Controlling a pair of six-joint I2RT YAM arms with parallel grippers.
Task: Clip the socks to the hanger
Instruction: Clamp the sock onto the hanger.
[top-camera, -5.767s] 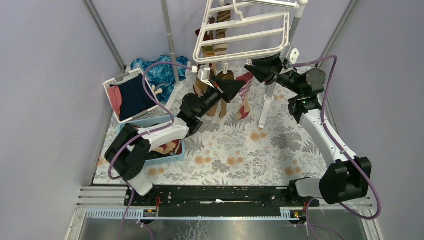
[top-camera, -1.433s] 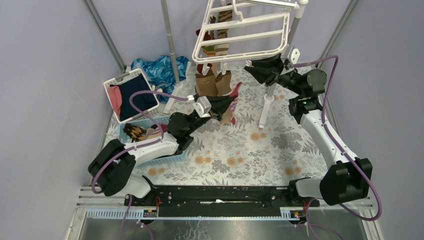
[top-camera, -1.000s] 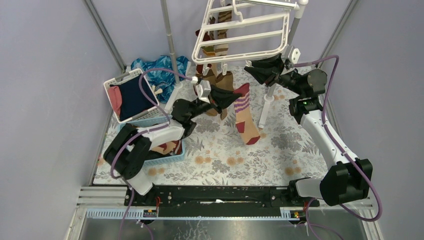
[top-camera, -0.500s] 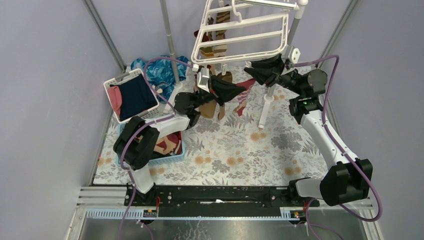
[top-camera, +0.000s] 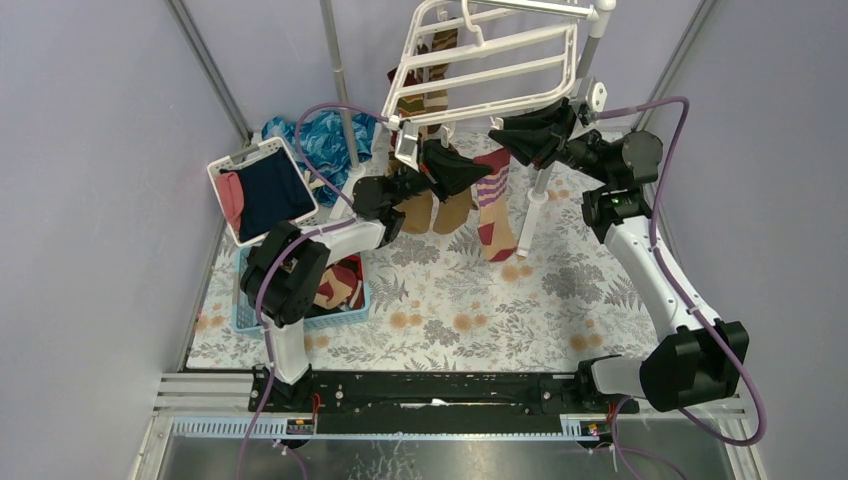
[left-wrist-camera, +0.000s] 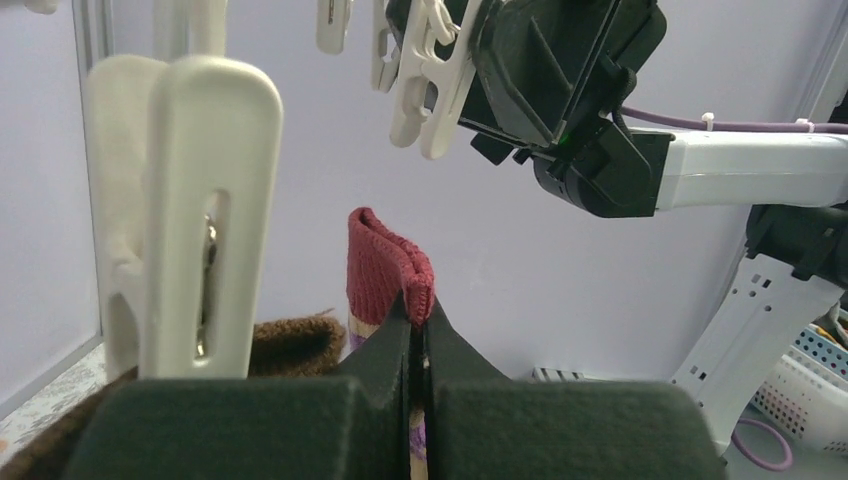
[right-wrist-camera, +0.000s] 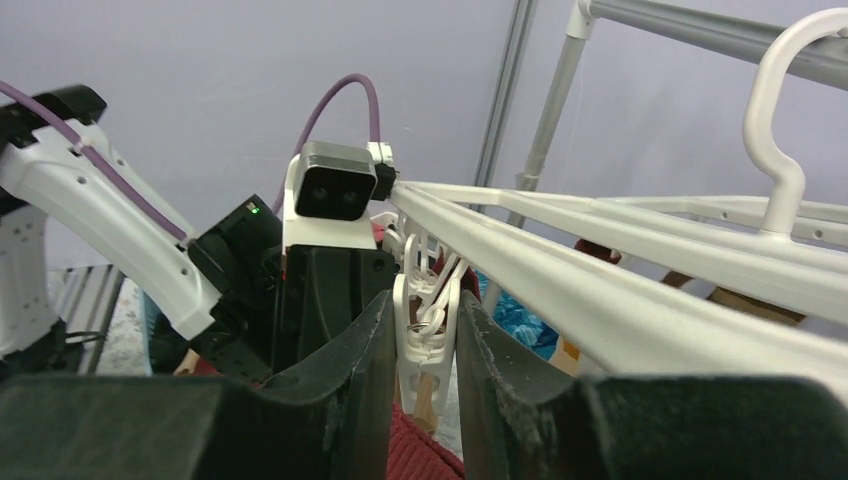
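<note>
The white hanger (top-camera: 500, 70) hangs tilted at the back on its pole stand, with brown socks (top-camera: 418, 205) clipped under it. My left gripper (top-camera: 462, 168) is shut on the red cuff (left-wrist-camera: 385, 268) of a tan sock with red and purple stripes (top-camera: 494, 205), which hangs down from it just below the frame. My right gripper (top-camera: 512, 132) is shut on a white clip (right-wrist-camera: 425, 335) at the frame's front edge, squeezing its handles. The red cuff (right-wrist-camera: 415, 450) sits right under that clip. A large white clip (left-wrist-camera: 190, 210) fills the left of the left wrist view.
A white slotted laundry basket (top-camera: 232, 170) with navy and pink garments stands at the left. A small blue basket (top-camera: 335, 300) holds more socks. A shiny blue cloth (top-camera: 322, 135) lies by a grey pole (top-camera: 338, 70). A white stand leg (top-camera: 530, 215) slants right of the hanging sock.
My left gripper is still up near the hanger, holding the striped sock under the frame. My right gripper stayed at the frame's edge, which tilted up slightly.
</note>
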